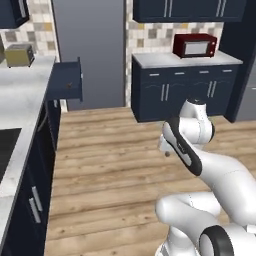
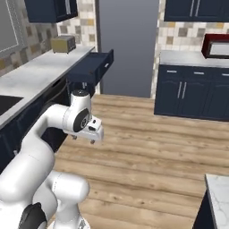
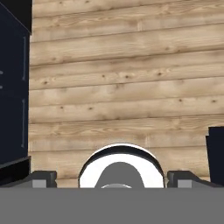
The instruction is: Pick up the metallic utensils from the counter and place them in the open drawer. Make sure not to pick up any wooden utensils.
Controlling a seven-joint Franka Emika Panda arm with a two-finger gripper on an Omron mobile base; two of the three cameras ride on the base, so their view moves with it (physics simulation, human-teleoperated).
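Our fingers (image 3: 43, 178) stand fully apart and hold nothing, the gripper (image 2: 92, 135) hanging over bare wooden floor (image 1: 120, 165), well apart from any work surface. We see no metallic or wooden utensils from here, so we cannot tell where they lie. Beside us runs a marble worktop (image 1: 25, 100) with a toaster (image 1: 19, 55) at its far end, and beyond its corner the open drawer (image 1: 66, 80) juts into the aisle. Swinging the arm that way, we risk clipping the worktop edge or drawer front; the floor ahead offers wide room.
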